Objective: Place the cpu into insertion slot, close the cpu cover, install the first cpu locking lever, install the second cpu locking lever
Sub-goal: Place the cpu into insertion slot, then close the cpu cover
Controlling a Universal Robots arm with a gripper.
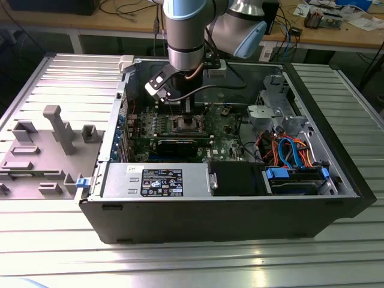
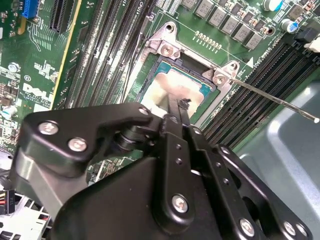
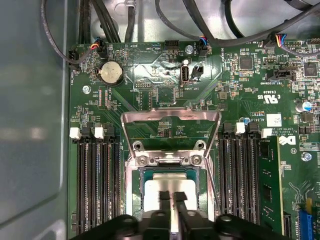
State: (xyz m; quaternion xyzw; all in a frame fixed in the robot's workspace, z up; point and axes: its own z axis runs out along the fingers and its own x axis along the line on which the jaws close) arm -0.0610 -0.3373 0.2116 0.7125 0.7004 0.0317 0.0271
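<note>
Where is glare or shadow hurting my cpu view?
First wrist view: glare washes out the cpu; second wrist view: same sheen, and the dark end effector hides part of it; exterior view: the insertion slot sits dim beneath the arm.

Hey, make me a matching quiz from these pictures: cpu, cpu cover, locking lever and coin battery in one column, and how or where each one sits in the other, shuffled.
1. cpu
2. cpu cover
3. locking lever
4. coin battery

A. swung open, off the insertion slot
B. round and silver
C. seated in the insertion slot, beneath the gripper
D. thin rod jutting away from the slot's corner

Pairs: 1-C, 2-A, 3-D, 4-B
</note>
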